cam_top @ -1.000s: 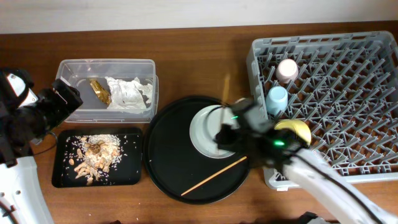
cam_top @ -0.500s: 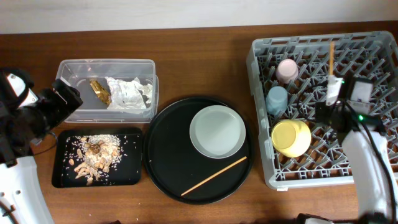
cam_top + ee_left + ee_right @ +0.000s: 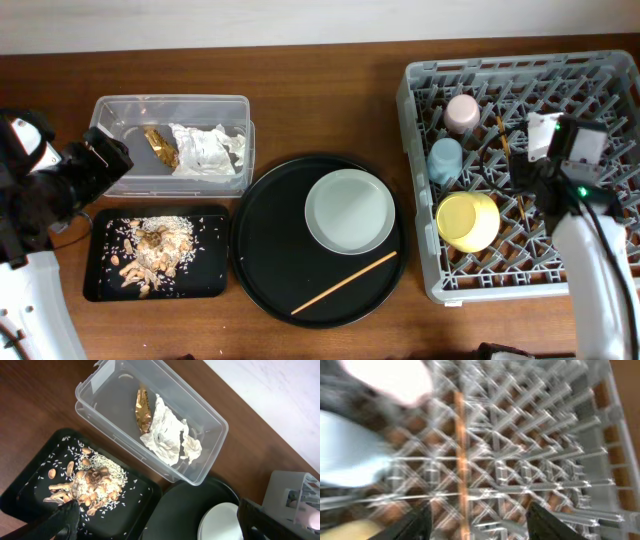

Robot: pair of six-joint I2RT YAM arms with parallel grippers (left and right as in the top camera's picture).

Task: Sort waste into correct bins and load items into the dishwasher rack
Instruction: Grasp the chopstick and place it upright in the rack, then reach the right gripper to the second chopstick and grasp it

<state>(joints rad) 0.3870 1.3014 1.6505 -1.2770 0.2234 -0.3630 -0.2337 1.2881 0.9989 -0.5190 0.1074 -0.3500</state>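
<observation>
The grey dishwasher rack [image 3: 590,230] holds a pink cup [image 3: 462,112], a light blue cup [image 3: 446,160], a yellow bowl [image 3: 468,220] and one chopstick [image 3: 503,135]. My right gripper [image 3: 540,165] hovers over that chopstick [image 3: 462,460], open, its fingers [image 3: 415,522] well apart and off the stick. The grey-white plate [image 3: 349,210] and the other chopstick [image 3: 345,283] lie on the round black tray [image 3: 265,250]. A clear box [image 3: 125,112] contains the napkin [image 3: 208,150] and wrapper [image 3: 160,147]. Food scraps [image 3: 150,250] fill the shallow black tray [image 3: 205,280]. My left gripper [image 3: 95,165] is open and empty beside the box.
The rack reaches the table's right edge and stands taller than the trays. The clear box [image 3: 100,395] and scrap tray [image 3: 25,500] sit close together at the left, with bare brown table between the box and the rack.
My right arm carried a chopstick from the round tray over to the rack, then opened; the stick now lies on the rack's lattice. The left arm has not moved.
</observation>
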